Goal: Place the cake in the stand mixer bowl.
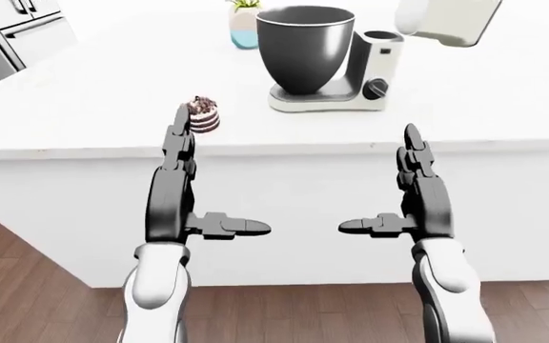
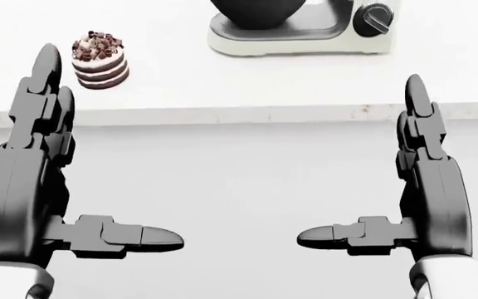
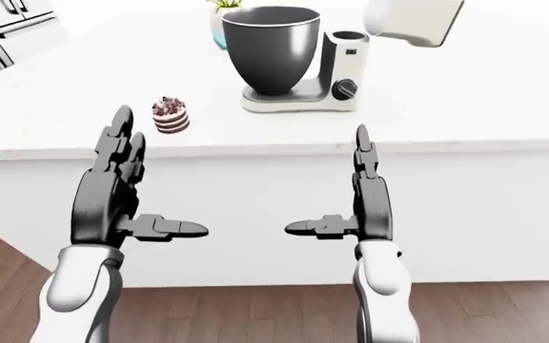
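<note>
A small layered chocolate cake (image 3: 170, 114) stands on the white counter (image 3: 465, 100) near its near edge, left of centre. Right of it and further in stands the stand mixer (image 3: 343, 78), head tilted up, with a dark bowl (image 3: 270, 46) on its base. Both of my hands hover in front of the counter's wall, below the top. My left hand (image 3: 160, 175) is open, fingers pointing up and thumb pointing inward, just left of and below the cake. My right hand (image 3: 324, 180) mirrors it, open, below the mixer. Neither touches anything.
A potted plant (image 1: 244, 25) stands behind the bowl. Grey cabinet or fridge doors (image 1: 17, 28) show at the top left. The counter's white wall (image 1: 293, 193) drops to a wooden floor (image 1: 27, 307).
</note>
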You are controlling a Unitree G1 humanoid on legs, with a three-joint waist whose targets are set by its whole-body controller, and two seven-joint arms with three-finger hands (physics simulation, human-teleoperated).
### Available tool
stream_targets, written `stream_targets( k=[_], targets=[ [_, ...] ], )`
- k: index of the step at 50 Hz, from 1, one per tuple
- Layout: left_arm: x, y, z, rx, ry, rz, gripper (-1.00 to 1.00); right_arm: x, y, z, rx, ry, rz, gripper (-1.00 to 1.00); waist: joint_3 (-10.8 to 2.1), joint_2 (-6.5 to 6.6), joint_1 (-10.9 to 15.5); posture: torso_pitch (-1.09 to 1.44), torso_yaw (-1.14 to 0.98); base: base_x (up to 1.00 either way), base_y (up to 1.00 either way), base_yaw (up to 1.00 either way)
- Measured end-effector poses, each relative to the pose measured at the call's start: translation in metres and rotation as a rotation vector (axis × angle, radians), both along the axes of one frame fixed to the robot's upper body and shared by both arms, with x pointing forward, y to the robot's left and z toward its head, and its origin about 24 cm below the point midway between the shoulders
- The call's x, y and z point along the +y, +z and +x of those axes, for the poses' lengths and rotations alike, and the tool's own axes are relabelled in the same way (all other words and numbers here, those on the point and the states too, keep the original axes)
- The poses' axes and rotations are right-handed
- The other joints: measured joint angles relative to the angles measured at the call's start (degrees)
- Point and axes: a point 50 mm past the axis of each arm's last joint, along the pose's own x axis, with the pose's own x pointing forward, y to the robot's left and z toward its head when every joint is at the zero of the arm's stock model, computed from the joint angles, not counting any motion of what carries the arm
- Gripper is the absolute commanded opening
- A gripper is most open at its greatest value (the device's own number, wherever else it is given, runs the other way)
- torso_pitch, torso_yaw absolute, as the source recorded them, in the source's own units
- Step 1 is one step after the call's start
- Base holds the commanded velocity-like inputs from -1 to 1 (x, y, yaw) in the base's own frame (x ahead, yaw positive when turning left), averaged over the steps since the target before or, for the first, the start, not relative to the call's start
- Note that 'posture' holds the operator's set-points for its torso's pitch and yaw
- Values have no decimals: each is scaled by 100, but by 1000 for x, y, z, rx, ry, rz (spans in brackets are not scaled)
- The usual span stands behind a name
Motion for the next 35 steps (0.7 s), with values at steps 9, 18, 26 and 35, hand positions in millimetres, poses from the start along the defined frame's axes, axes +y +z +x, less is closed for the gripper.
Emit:
stream_targets(
  k=[9, 18, 26, 35],
  targets=[
    [5, -6, 1, 29, 30, 5, 100, 3, -3, 0, 19, 19, 9, 100, -16, -217, 215, 0, 0, 28, 0, 0],
    [-1, -9, 2, 46, -8, -1, 100, -4, -8, 0, 36, -14, 4, 100, 15, -675, 85, 0, 0, 26, 0, 0],
    [1, -1, 0, 6, 2, -1, 100, -1, -2, 0, 7, -3, 1, 100, 0, -102, 30, 0, 0, 14, 0, 0],
    [6, -4, 0, 26, 34, 4, 100, -2, -2, -4, 8, 3, 15, 100, -89, -182, 188, 0, 0, 11, 0, 0]
  ],
)
